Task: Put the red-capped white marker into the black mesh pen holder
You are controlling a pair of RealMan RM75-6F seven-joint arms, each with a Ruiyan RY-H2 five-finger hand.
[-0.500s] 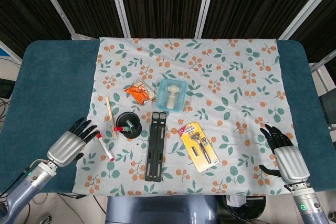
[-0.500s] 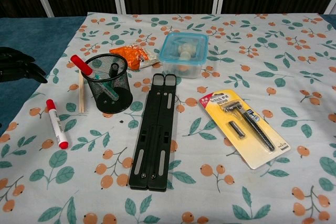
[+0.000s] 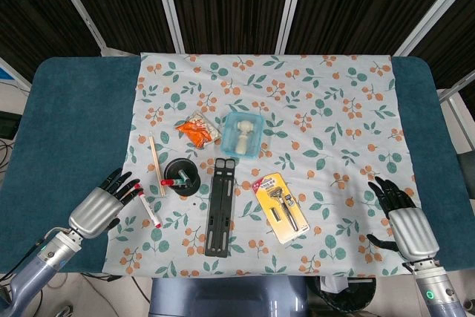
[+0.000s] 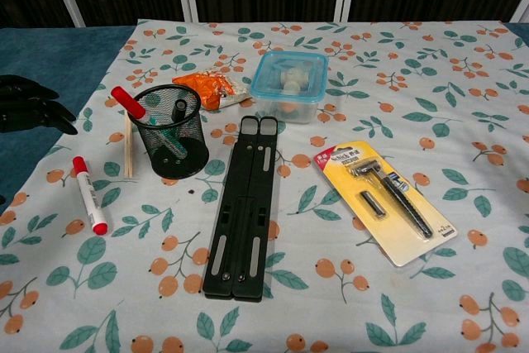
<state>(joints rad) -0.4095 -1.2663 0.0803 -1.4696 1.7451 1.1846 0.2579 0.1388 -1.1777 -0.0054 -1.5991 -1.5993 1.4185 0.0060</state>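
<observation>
- Red at both ends and white along its barrel, the marker (image 4: 88,194) is seen lying flat on the floral cloth (image 3: 326,109), to the near-left of the black mesh pen holder (image 4: 170,140) and apart from it; nothing grips it.
- Its long axis is judged to run roughly from the far side to the near side of the tabletop (image 3: 67,116), tilted slightly, with the red cap at the far end and a second red tip at the near end.
- The pen holder is seen upright, already holding a red-tipped pen and a dark one; a pair of wooden chopsticks (image 4: 127,148) lies just to its left, between it and the marker's far end.
- The left robot hand (image 3: 100,204) is found just left of the marker, at the cloth's edge, its fingers spread apart and pointing toward the marker's cap end, holding nothing. No fingertip touches the marker.
- The right robot hand (image 3: 401,220) is seen well to the right of the pen holder, beyond the folded black stand (image 3: 219,206) and the packaged razor (image 3: 282,206), fingers apart and empty.
- The left robot hand is therefore judged far nearer; a short reach to its right, across the marker's axis, would be called for.
</observation>
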